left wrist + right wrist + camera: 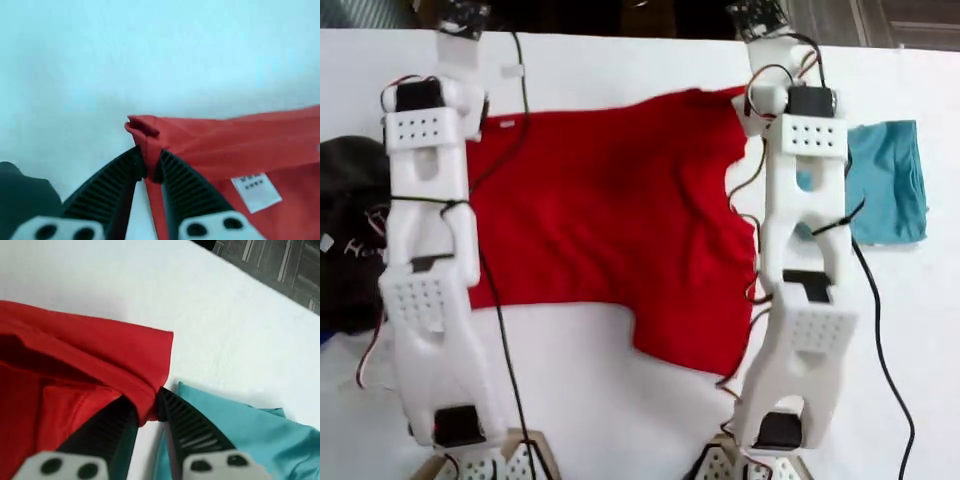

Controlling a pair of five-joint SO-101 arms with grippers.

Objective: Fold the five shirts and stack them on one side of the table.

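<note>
High view first: the red shirt (610, 210) lies spread across the middle of the white table (620, 420), reaching from the left arm (425, 300) to the right arm (810, 330), with its far edge up by the two arms' wrists. A folded teal shirt (890, 180) sits on the table just outside the right arm, and a black garment (350, 230) is bunched at the table's edge outside the left arm. Over to the left wrist view: the left gripper (151, 162) has its ribbed jaws drawn almost together, pinching a bunched corner of the red shirt just above the tabletop; a white label (255, 190) shows on the cloth beside the jaws. Now the right wrist view: the right gripper (146, 405) is clamped the same way, its jaws nearly closed on a folded edge of the red shirt, with the teal shirt lying just beside that edge.
</note>
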